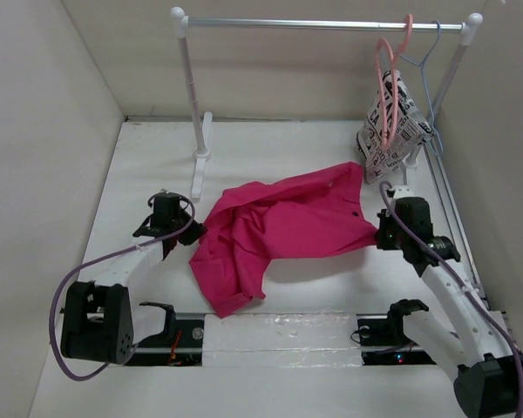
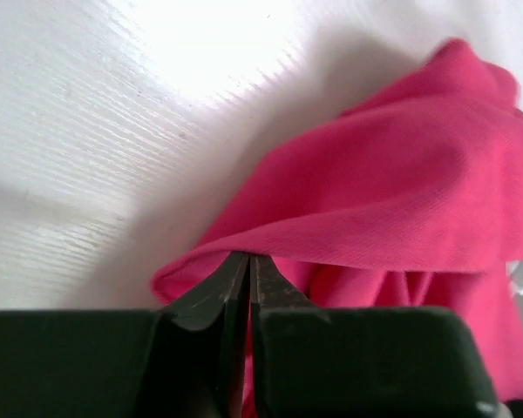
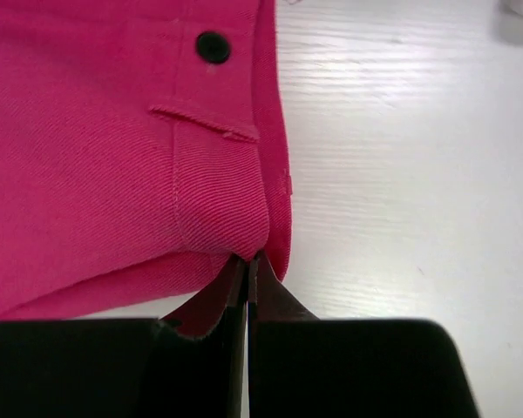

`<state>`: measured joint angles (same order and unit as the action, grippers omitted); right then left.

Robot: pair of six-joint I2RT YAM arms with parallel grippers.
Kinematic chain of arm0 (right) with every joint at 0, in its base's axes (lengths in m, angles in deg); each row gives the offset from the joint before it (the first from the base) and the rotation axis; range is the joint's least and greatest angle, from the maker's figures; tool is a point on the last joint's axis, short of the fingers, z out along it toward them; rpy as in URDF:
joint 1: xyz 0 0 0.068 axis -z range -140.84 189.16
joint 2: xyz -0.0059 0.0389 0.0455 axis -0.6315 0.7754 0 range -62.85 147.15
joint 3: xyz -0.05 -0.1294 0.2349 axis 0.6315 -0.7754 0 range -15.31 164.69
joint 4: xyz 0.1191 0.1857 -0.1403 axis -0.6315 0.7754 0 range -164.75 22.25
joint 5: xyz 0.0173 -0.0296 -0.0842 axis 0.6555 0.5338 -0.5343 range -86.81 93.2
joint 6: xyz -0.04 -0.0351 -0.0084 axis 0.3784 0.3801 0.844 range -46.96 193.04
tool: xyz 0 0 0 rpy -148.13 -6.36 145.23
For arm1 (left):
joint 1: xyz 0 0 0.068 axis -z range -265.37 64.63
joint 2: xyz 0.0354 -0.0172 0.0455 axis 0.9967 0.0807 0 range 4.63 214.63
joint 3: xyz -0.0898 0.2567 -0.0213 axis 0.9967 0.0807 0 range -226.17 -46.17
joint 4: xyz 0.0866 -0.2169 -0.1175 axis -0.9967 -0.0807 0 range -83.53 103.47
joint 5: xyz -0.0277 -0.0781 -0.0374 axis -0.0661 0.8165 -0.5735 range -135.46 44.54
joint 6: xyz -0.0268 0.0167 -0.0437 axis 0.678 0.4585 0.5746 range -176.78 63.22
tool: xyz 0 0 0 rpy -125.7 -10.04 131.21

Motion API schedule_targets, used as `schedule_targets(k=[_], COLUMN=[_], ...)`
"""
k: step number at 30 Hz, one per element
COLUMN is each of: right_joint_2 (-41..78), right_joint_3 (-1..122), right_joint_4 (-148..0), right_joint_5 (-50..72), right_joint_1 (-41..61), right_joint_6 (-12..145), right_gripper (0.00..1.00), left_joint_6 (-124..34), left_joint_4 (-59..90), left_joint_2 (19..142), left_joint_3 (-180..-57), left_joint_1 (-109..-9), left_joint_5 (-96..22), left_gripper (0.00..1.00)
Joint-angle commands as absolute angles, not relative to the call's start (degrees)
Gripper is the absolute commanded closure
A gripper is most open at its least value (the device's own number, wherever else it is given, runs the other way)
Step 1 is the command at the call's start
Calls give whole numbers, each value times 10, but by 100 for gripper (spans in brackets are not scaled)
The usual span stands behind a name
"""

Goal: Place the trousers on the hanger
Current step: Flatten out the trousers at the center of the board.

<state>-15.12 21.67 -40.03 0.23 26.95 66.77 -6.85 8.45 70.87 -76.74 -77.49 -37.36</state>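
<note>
white table (image 1: 288, 161): trousers (image 1: 288, 222) between left gripper (image 2: 248, 266), right gripper (image 3: 247, 266); both seemingly pinch edges.

White table (image 1: 314, 148), faint grain in the surface, walls on the left, back and right. Magenta trousers (image 1: 279, 231) lie crumpled on it, about mid-table. Their black button (image 3: 213, 45) end points toward the right side, and one leg is folded down toward the near edge. White clothes rack (image 1: 192, 96) stands on the far half, with its left foot planted just behind the trousers and its right post close to the right wall. Glossy white strip (image 1: 283, 335) runs along the near edge between left arm base (image 1: 96, 326) and right arm base (image 1: 492, 383).
</note>
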Motion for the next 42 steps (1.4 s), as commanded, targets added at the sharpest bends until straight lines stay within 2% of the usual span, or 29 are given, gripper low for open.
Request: schedule_targets(k=[1,7,10,12,15,17,18,20,23,26,31,37,40,41,42], right_joint_2=[-174,-169,-153,-126,-110,-102,-86,-75,-70,-66,-45,-47,-50,-51,-54], right_joint_3=[250,342,360,374,380,363,365,366,362,356,337,305,297,293,293], right_joint_4=[-350,-312,-298,-261,-248,-262,-257,-262,-288,-320,-344,-377,-383,-382,-380], right_joint_5=[-36,-103,-86,-68,27,102,109,103,112,147,184,214,221,225,227], right_joint_1=[339,431,487,490,490,490,490,490,490,490,490,490,490,490,490], right_joint_6=[652,692,759,778,801,814,816,838,852,851,855,858,862,862,864], right_gripper=[100,100,100,100,100,100,100,100,100,100,100,100,100,100,100], left_joint_6=[-92,-113,-112,-122,-180,-216,-234,-237,-228,-194,-171,-140,-139,-140,-140], left_joint_4=[90,54,49,42,1,-30,-62,-85,-111,-156,-165,-103,-84,-89,-100], left_joint_2=[725,721,728,746,761,744,737,701,654,648,672,743,771,776,771], left_joint_3=[-799,-883,-931,-955,-969,-958,-949,-912,-869,-898,-866,-815,-826,-850,-868], left_joint_1=[-777,-777,-782,-782,-746,-718,-710,-710,-697,-654,-654,-649,-649,-654,-660], left_joint_5=[-382,-469,-490,-457,-372,-387,-390,-387,-365,-379,-365,-347,-366,-376,-389], left_gripper=[100,100,100,100,99,77,52,29,22,16,19,36,78,100,100])
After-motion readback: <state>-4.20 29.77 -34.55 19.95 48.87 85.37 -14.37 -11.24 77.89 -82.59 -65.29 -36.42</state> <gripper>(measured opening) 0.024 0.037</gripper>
